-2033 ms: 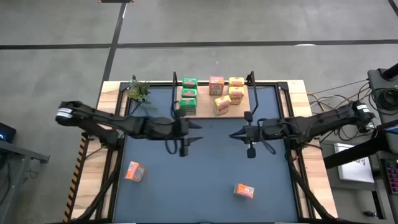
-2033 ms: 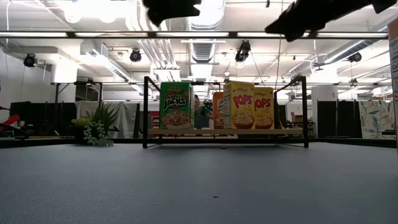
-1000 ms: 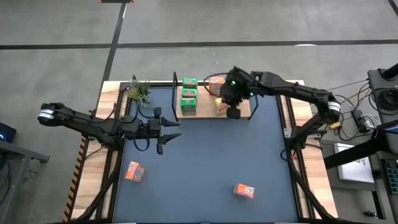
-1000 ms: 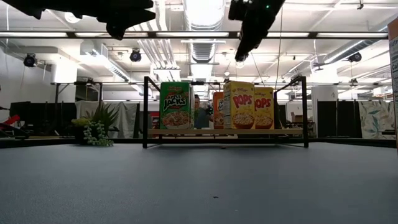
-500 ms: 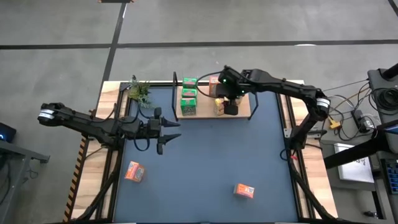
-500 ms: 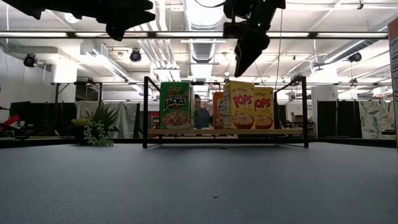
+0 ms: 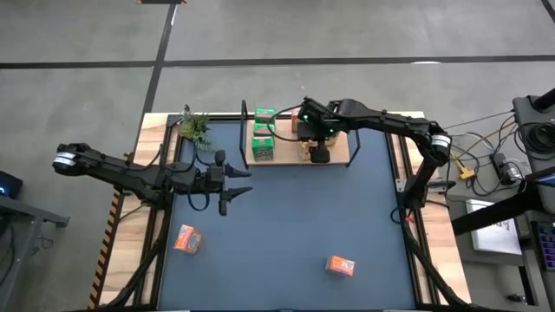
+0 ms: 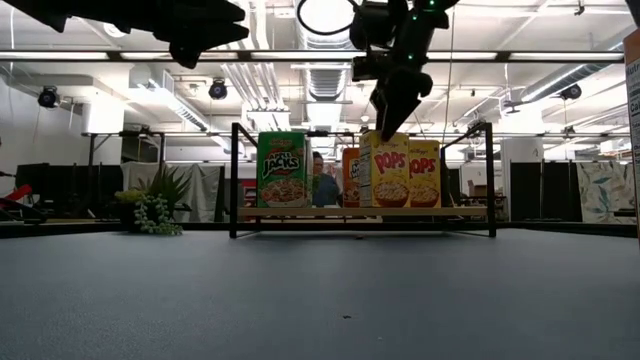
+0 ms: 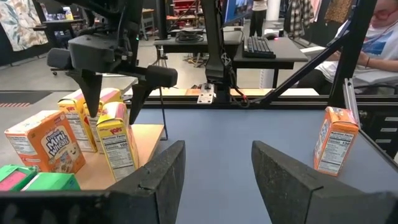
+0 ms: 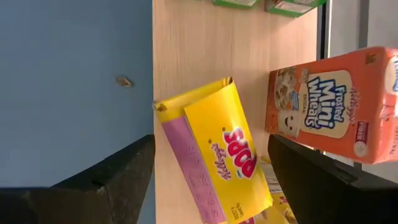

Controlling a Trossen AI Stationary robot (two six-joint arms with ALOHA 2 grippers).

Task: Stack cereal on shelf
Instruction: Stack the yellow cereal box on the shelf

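Observation:
The shelf [image 7: 338, 151] stands at the mat's far edge and carries several cereal boxes: green ones [image 7: 263, 136], an orange one [image 10: 329, 106] and yellow ones. My right gripper [image 7: 318, 152] hangs open over the front yellow box [image 10: 217, 149], fingers pointing down. Its fingers stand either side of that box's top [image 9: 115, 109], with no touch that shows. My left gripper [image 7: 243, 180] waits open above the mat's left half. Two more cereal boxes [image 7: 186, 238] [image 7: 340, 265] sit on the mat near its front.
The shelf's black posts [image 7: 244, 113] [image 7: 349, 109] rise at both ends. A green plant [image 7: 195, 127] sits at the far left corner. The dark-blue mat [image 7: 286, 217] lies bare between the shelf and the two loose boxes.
My right gripper has come down over the shelf onto the front yellow box, shifting a little toward the table's left, and it has opened. The boxes on the shelf stand as before.

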